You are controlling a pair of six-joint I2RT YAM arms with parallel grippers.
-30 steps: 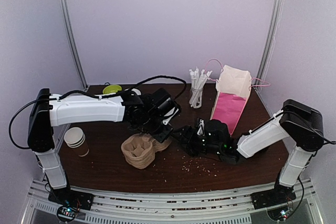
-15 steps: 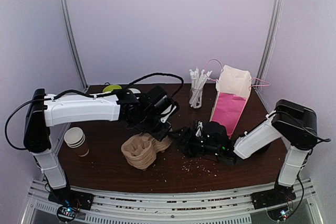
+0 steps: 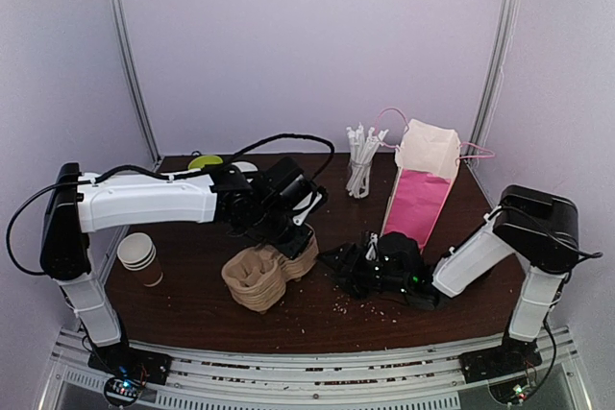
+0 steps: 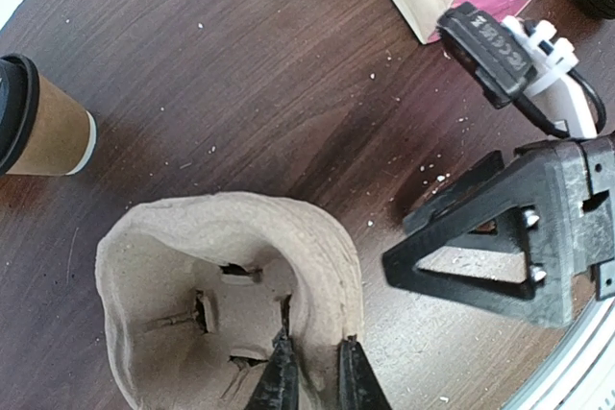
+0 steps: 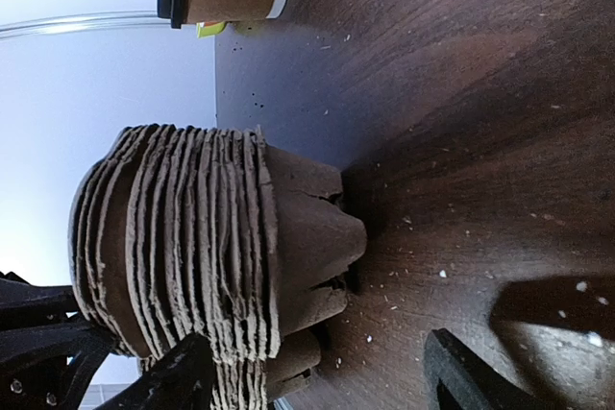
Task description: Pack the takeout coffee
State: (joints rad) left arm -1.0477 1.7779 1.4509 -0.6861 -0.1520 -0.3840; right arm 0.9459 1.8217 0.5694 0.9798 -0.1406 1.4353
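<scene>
Our right gripper [image 5: 317,376] gapes; our left gripper [image 4: 312,373] clamps a tan pulp carrier stack [image 4: 173,266]. Left of its jaws, the black-lidded brown paper takeout coffee [image 4: 48,132] looks crushable: hold mid-wall.

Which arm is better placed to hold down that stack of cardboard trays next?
Probably the right. The right hand is open and low beside the tray stack, facing it, while the left hand is busy pinching the stack's top rim.
</scene>
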